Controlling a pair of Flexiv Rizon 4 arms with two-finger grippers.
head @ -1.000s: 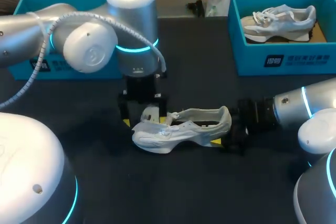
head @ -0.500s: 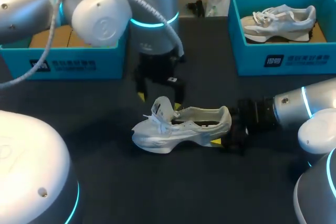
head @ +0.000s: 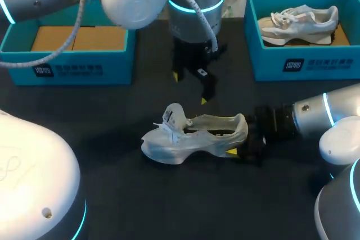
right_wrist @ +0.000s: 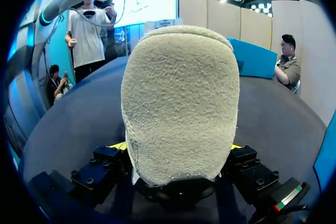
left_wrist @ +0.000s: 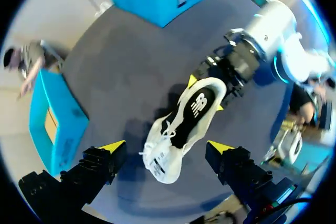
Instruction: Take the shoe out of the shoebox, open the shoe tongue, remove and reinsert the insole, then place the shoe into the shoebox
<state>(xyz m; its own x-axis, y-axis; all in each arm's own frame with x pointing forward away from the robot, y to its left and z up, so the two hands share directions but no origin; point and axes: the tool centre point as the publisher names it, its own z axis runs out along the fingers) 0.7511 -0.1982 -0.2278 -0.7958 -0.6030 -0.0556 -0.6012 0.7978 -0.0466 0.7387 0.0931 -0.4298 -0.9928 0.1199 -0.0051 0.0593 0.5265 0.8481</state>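
A white shoe [head: 194, 136] lies on its sole in the middle of the dark table, its tongue [head: 174, 115] pulled upright. My right gripper [head: 244, 144] is at the shoe's heel. In the right wrist view the grey heel [right_wrist: 181, 103] fills the gap, and the gripper [right_wrist: 178, 148] is shut on it from both sides. My left gripper [head: 189, 88] hangs open above the table, beyond the shoe and apart from it. In the left wrist view this gripper [left_wrist: 167, 148] looks down on the shoe [left_wrist: 184, 124], with nothing between its fingers. The open blue shoebox [head: 67, 54] stands at the far left.
A second blue box [head: 304, 60] at the far right holds another shoe [head: 298, 23]. Brown cardboard [head: 76, 37] lines the left box. My left arm's upper links reach over the left box.
My left gripper has let go of the tongue, risen and drawn back toward the far side, leaving the tongue standing. The right gripper and shoe have not moved.
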